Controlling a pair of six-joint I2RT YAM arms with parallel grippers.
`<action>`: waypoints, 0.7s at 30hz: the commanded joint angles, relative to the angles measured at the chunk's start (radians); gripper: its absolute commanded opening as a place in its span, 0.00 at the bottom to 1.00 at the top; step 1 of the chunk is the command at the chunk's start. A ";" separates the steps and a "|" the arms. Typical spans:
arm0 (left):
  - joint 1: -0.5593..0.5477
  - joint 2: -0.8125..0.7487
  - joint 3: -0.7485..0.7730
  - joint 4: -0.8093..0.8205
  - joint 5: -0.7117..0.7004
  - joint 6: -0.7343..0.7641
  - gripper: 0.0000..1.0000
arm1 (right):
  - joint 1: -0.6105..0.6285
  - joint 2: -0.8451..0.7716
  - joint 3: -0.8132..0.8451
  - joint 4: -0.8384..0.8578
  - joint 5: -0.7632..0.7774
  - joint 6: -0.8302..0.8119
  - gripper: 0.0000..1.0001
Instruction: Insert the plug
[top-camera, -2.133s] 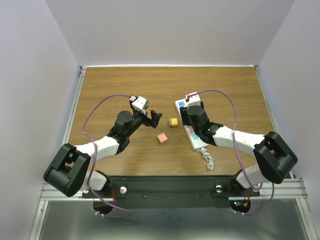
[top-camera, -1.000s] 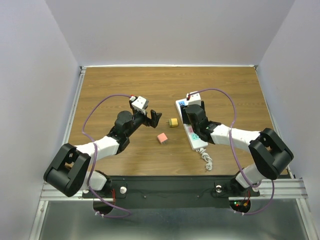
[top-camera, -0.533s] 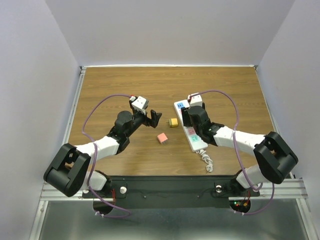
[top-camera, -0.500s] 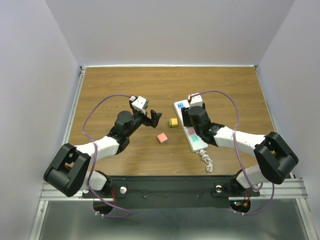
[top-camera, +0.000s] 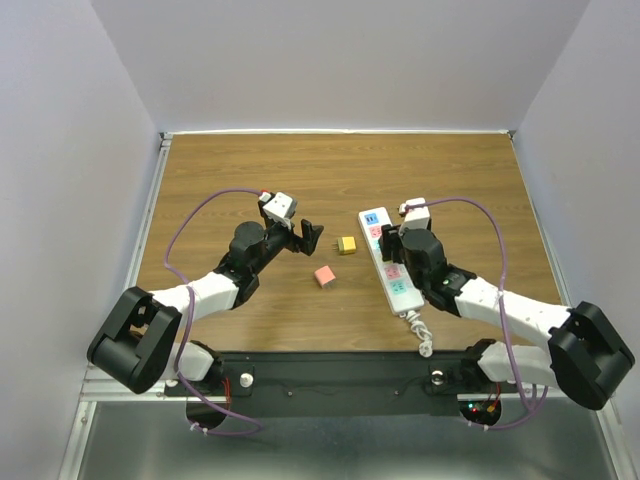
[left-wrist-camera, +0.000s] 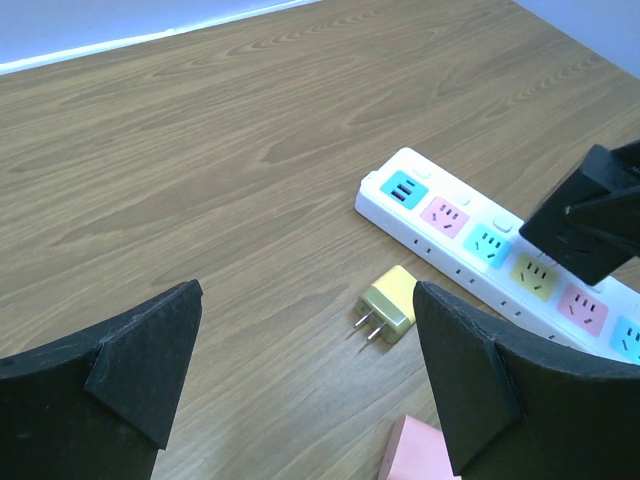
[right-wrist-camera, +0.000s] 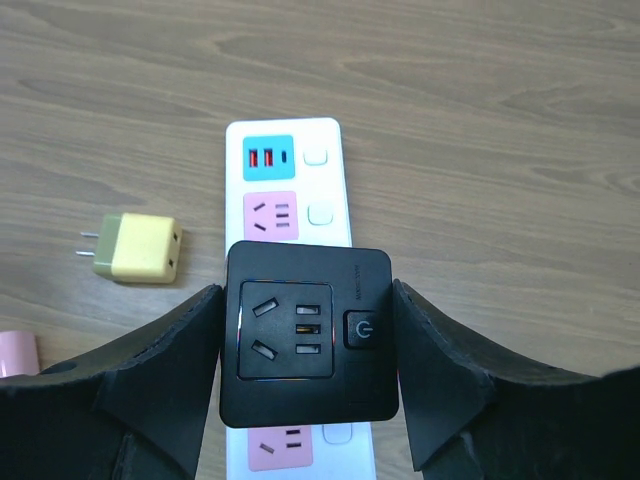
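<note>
My right gripper (top-camera: 393, 244) is shut on a black square plug adapter (right-wrist-camera: 308, 335), one finger on each side. I hold it over the middle sockets of the white power strip (right-wrist-camera: 285, 170). I cannot tell whether it is seated. The strip (top-camera: 390, 270) lies right of centre, running front to back. My left gripper (top-camera: 310, 236) is open and empty, hovering left of a small yellow plug (top-camera: 347, 244). In the left wrist view, the yellow plug (left-wrist-camera: 390, 303) lies between my fingertips' line of sight, prongs pointing left. The black adapter (left-wrist-camera: 590, 215) shows at the right edge.
A pink block (top-camera: 324, 276) lies on the wood table just in front of the yellow plug; it also shows in the left wrist view (left-wrist-camera: 425, 455). The strip's white coiled cord (top-camera: 420, 335) trails toward the near table edge. White walls stand around the table.
My right arm has swung right and nearer with the black adapter. The power strip has shifted a little right and toward the front. The left arm has not moved.
</note>
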 joint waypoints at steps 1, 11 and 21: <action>0.008 -0.021 -0.004 0.053 -0.001 0.010 0.98 | 0.002 -0.043 0.008 0.076 -0.006 -0.012 0.01; 0.008 -0.020 -0.004 0.053 0.005 0.010 0.98 | 0.010 0.075 0.048 0.033 -0.006 -0.015 0.00; 0.008 -0.015 -0.001 0.053 0.006 0.010 0.98 | 0.019 0.081 0.051 0.031 -0.017 -0.032 0.00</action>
